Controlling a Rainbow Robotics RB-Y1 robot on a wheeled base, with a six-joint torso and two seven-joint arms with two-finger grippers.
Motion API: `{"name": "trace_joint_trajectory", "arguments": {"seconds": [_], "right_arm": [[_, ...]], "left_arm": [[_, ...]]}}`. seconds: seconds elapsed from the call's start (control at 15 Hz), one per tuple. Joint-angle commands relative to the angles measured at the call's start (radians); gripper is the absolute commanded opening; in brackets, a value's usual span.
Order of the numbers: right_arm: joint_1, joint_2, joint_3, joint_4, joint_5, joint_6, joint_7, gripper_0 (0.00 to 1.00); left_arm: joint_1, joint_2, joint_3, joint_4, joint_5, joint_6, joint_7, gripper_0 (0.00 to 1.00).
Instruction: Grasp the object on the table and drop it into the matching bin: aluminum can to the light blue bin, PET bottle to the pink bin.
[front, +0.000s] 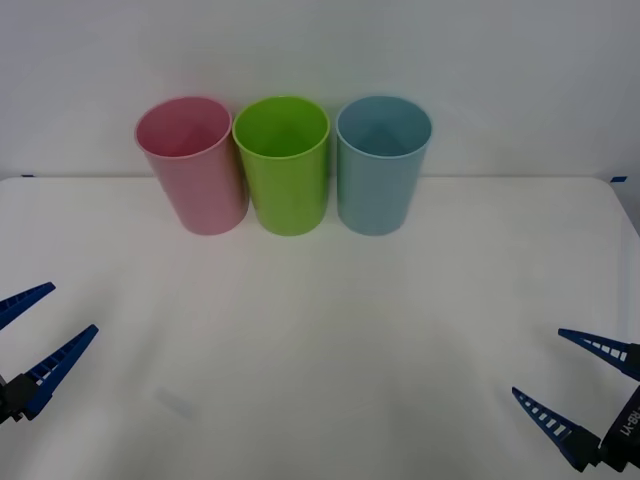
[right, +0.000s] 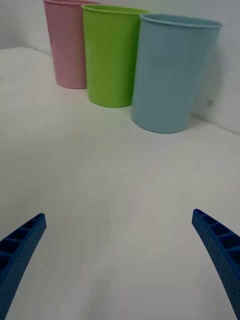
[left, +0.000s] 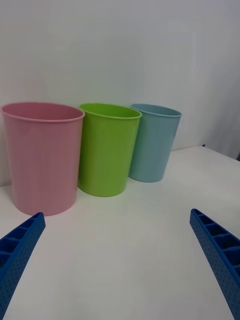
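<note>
Three bins upright in a row at the far side of the table (front: 320, 330): pink bin (front: 192, 165), green bin (front: 284, 165), light blue bin (front: 380, 165), close together. Left gripper (front: 35, 335) near left edge, fingers apart. Right gripper (front: 575, 385) near right edge, fingers apart.

bins: 3 | pink bin (front: 192, 165): 1 | lime green bin (front: 283, 165): 1 | light blue bin (front: 381, 165): 1

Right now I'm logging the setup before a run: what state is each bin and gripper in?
pink bin: upright, open-topped.
lime green bin: upright, open-topped, between the other two.
light blue bin: upright, open-topped.
left gripper: open, holding nothing, raised at the table's left edge.
right gripper: open, holding nothing, raised at the right.
</note>
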Motion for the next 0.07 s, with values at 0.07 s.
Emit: {"name": "trace_joint_trajectory", "arguments": {"seconds": [0.07], "right_arm": [[0.002, 0.0, 0.0, 0.0, 0.0, 0.0, 0.0, 1.0]], "left_arm": [[0.0, 0.0, 0.0, 0.0, 0.0, 0.0, 0.0, 1.0]]}}
